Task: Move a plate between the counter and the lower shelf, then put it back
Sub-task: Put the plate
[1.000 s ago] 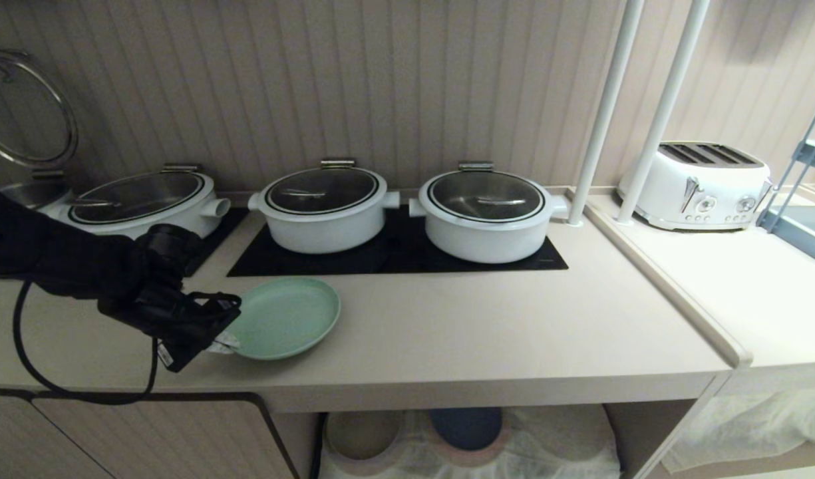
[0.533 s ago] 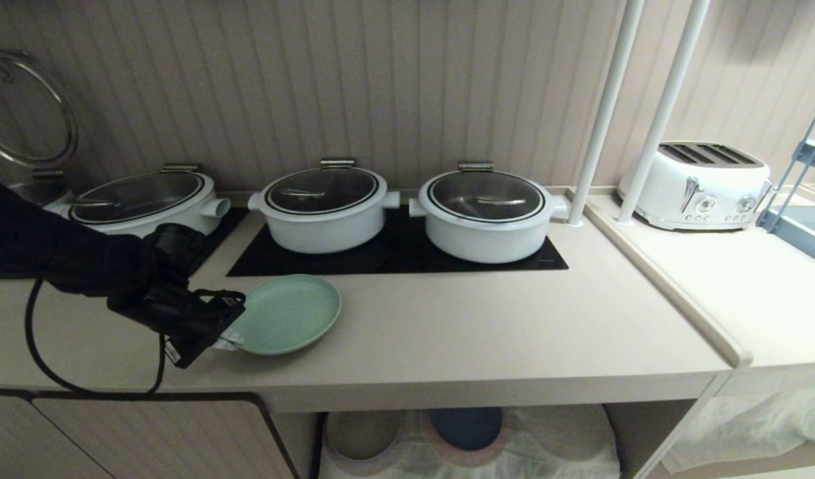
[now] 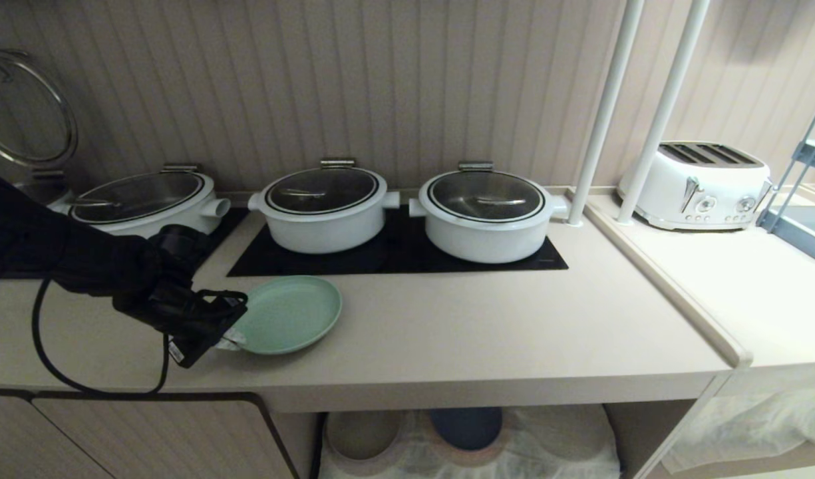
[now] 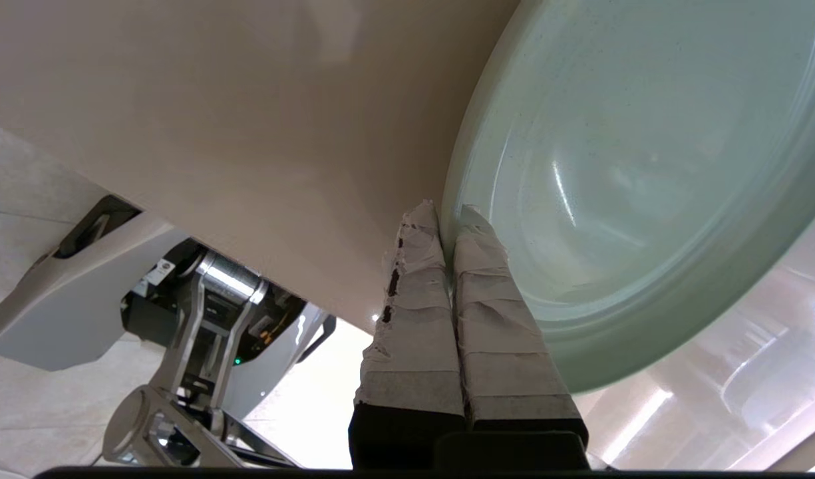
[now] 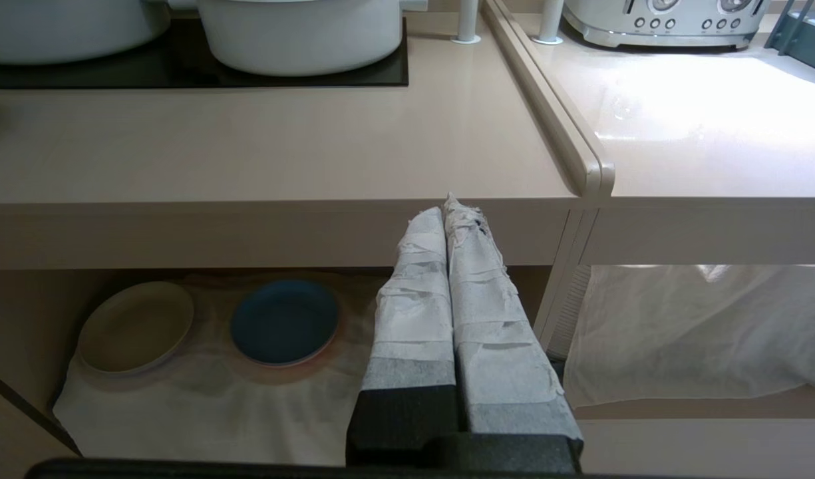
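The pale mint-green plate is on the beige counter, in front of the left end of the black hob. My left gripper is at its near-left edge, shut on the rim. The left wrist view shows both taped fingers pinching the plate rim, with the left gripper over the counter. I cannot tell whether the plate rests flat or is slightly raised. My right gripper is shut on nothing, parked in front of the counter edge above the lower shelf.
Two white lidded pots stand on the hob behind the plate. A blue plate and an off-white plate lie on the shelf cloth. To the right are white poles, a raised edge strip and a toaster.
My left arm has pushed a little farther over the counter, carrying the plate slightly right and toward the hob. The right gripper has stayed still.
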Robot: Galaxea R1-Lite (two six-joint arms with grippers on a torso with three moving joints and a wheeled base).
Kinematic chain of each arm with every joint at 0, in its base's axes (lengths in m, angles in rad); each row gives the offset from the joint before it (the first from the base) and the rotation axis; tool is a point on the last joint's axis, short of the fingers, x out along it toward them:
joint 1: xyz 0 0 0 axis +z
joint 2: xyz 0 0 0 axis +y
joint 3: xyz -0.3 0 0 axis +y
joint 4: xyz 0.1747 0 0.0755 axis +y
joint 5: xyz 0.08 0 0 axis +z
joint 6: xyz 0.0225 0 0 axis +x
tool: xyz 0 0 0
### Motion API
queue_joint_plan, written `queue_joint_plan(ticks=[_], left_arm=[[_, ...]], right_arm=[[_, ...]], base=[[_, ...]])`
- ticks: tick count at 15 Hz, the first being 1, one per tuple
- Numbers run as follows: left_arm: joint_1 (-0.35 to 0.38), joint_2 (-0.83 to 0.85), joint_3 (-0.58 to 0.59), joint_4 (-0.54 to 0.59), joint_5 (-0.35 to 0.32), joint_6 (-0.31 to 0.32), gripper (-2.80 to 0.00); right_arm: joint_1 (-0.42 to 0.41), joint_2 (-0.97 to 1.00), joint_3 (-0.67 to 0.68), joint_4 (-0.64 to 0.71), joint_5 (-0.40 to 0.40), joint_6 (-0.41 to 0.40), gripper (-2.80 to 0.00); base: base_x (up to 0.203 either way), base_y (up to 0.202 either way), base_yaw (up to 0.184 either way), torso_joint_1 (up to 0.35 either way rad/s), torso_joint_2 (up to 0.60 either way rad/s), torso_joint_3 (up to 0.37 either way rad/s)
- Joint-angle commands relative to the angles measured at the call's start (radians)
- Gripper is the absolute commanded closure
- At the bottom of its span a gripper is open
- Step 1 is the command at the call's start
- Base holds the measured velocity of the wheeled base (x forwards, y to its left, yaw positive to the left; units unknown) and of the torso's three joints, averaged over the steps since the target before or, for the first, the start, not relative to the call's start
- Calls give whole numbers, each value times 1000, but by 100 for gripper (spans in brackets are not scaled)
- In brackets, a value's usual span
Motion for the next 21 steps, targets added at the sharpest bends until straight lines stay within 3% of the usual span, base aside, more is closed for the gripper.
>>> queue_joint_plan(ticks=[1,13,14,21], left_arm=[[1,9,-4,2,-1,-5,0],[-9,26,-6,-1,-3,-5,0],[-9,26,-6,-2,-3,-5,-280],[-6,18,-12,-15,2,-5,-280]], right_arm=[[0,0,0,0,0,-1,0],[0,0,0,1,0,-1,0],[0,0,0,0,0,-1,0],[0,0,0,0,0,-1,0]], base=[[0,0,0,0,0,0],[0,0,0,0,0,0],[0,0,0,0,0,0],[0,0,0,0,0,0]])
